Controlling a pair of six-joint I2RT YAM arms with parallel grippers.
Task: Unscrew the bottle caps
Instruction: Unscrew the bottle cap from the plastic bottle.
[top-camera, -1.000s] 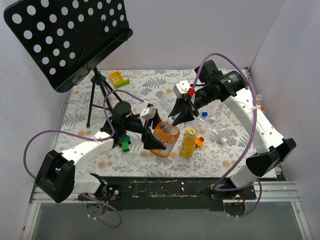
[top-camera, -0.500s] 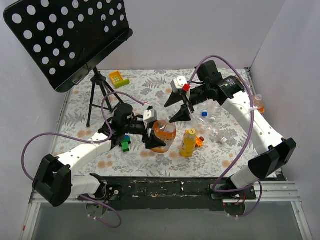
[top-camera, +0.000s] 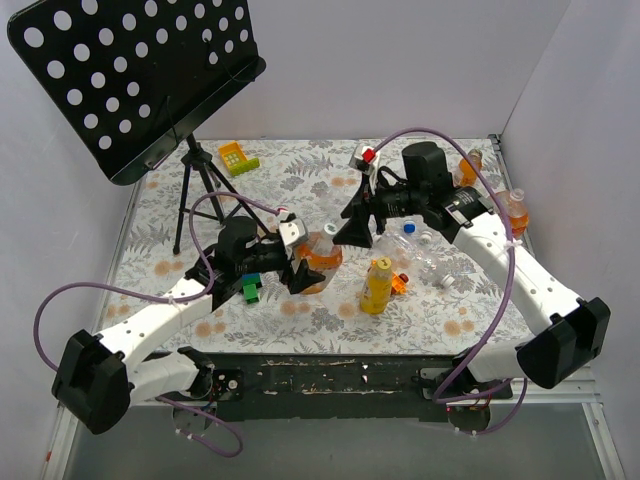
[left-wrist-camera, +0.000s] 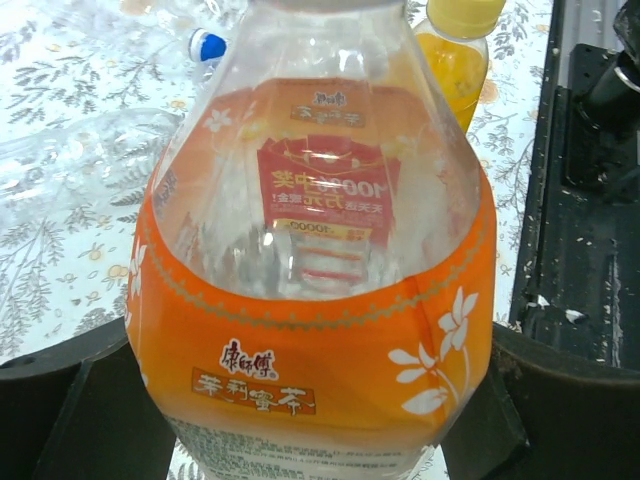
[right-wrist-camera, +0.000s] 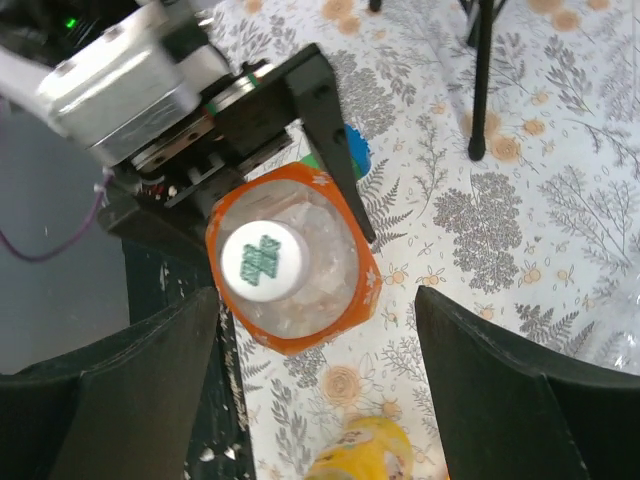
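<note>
- Left gripper (left-wrist-camera: 300, 370): closed on the orange-labelled bottle (left-wrist-camera: 310, 300). Its dark fingers (left-wrist-camera: 70, 420) press against the lower body of the bottle from both sides.
- Right gripper (right-wrist-camera: 315, 320): spread wide and holding nothing. In the right wrist view its two black fingers (right-wrist-camera: 110, 400) stand either side of the bottle and touch neither the bottle nor the cap.
- White bottle cap (right-wrist-camera: 262, 262): seated on the neck of the orange-labelled bottle and carrying a green mark on top. In the right wrist view it lies between the right gripper's fingers, nearer the left-hand one in that picture.
- Orange-labelled bottle: clear plastic, held near the middle of the table (top-camera: 320, 165). Its top faces the right gripper.
- Yellow bottle (top-camera: 377, 287): stands upright just right of the held bottle, apart from both grippers. Its yellow cap (top-camera: 382, 264) is on.
- Clear bottle (top-camera: 425, 250): lies on its side behind the yellow bottle, with a blue cap (top-camera: 408, 227) fitted.
- Orange toy car (top-camera: 401, 283): just right of the yellow bottle.
- Green-and-blue toy block (top-camera: 250, 288): on the table under the left arm.
- Music stand (top-camera: 140, 80): at the far left corner.
</note>
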